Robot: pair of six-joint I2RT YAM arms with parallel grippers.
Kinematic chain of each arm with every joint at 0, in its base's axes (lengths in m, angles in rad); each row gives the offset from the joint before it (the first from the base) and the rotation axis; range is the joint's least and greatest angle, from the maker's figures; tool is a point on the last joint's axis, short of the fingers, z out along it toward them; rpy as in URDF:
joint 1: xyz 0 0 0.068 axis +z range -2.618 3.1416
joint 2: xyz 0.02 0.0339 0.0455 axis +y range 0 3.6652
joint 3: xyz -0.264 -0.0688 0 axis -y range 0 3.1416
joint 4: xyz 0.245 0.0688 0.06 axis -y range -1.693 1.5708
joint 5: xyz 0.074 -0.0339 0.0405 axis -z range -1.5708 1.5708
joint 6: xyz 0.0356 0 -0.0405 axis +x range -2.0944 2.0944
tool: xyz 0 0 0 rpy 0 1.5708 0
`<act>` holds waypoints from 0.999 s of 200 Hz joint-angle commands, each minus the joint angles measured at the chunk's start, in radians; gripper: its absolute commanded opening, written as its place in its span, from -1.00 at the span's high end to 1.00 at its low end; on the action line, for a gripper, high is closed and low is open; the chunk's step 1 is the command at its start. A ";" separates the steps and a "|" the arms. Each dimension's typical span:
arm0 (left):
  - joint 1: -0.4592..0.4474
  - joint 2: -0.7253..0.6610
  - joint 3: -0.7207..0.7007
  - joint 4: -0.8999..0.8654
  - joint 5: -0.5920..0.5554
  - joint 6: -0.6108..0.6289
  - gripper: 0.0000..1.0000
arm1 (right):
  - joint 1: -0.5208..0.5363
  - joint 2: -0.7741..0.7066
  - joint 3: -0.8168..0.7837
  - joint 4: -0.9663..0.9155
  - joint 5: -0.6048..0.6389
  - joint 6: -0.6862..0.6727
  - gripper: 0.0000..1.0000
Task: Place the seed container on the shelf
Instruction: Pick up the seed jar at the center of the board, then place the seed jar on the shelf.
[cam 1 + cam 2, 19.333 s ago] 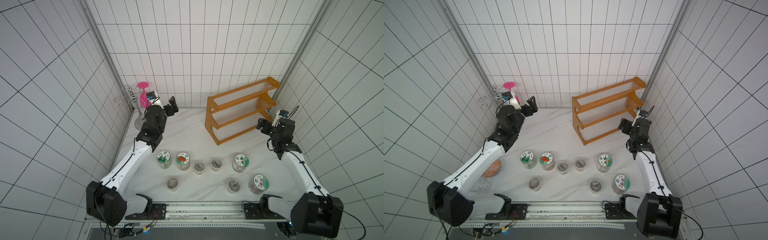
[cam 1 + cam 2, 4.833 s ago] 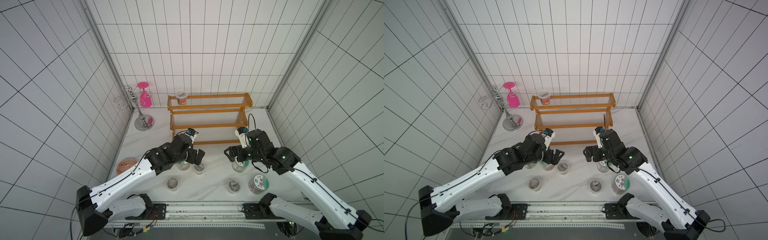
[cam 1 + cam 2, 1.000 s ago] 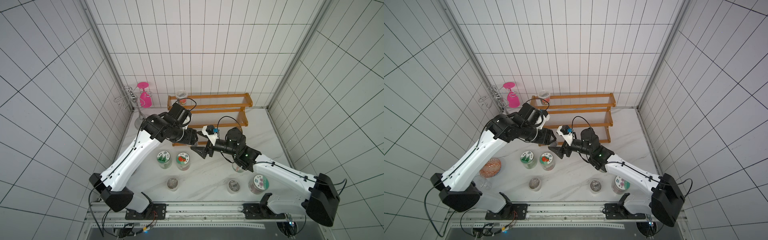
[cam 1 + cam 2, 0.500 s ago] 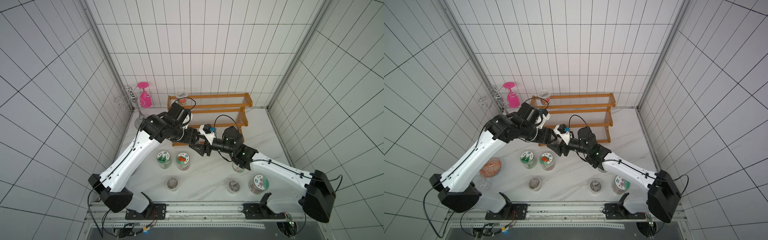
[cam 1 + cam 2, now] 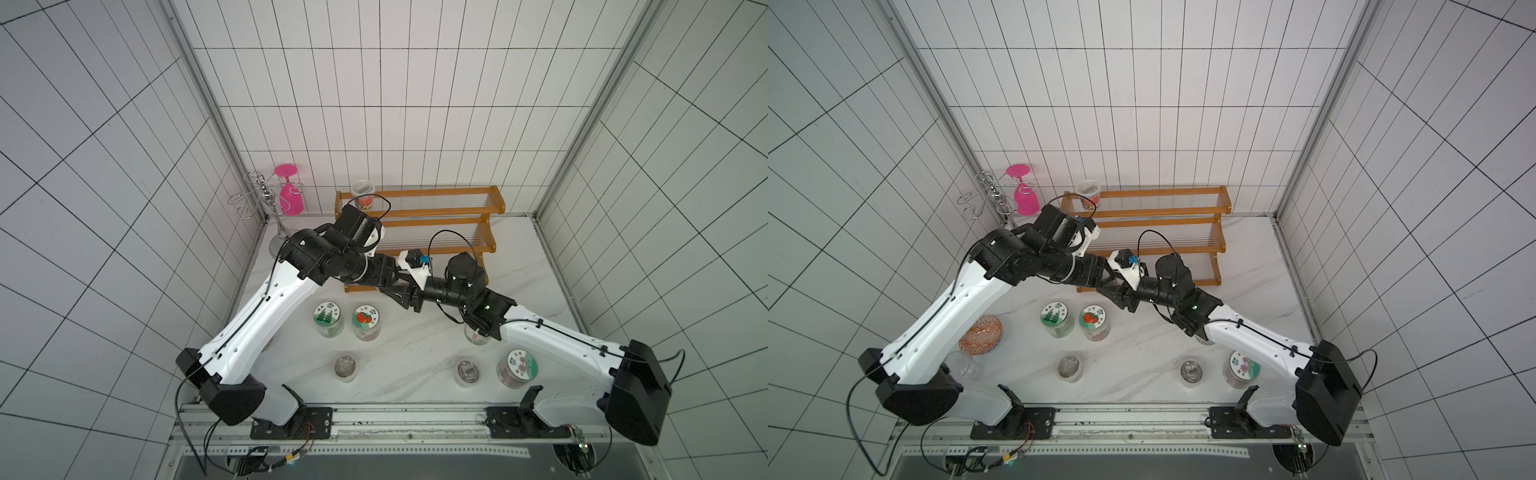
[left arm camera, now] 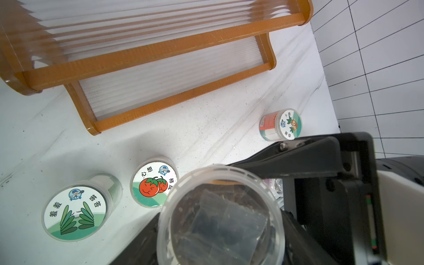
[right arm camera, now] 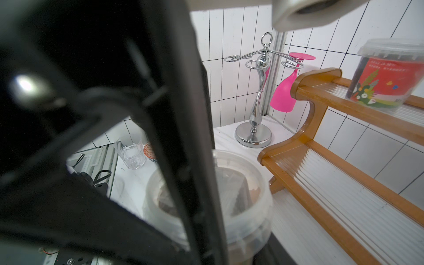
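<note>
Fingers of the right gripper [image 5: 400, 296] pinch the seed container [image 6: 220, 218] — left gripper [image 5: 390, 284], cannot tell — before the shelf [image 5: 419, 213]; one jar [image 5: 362, 193] sits shelved, this one not yet.

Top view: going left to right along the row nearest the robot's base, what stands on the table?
Clear glass tumbler → clear-lidded jar → another clear-lidded jar → jar with a flower label on its lid.

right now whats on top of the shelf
One clear jar with a red label stands on the shelf's top tier, at the end by the glass stand. The left arm covers part of the middle tier.
</note>
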 commanded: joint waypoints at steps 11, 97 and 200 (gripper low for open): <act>0.020 -0.051 0.016 0.075 0.038 0.022 -0.85 | 0.009 -0.020 0.035 0.043 0.007 0.009 0.00; 0.099 -0.360 -0.107 0.337 -0.116 0.125 -0.98 | -0.033 -0.011 -0.014 0.308 0.130 0.098 -0.01; 0.099 -0.620 -0.347 0.524 -0.187 0.093 -0.98 | -0.157 0.289 0.316 0.384 0.342 0.049 0.00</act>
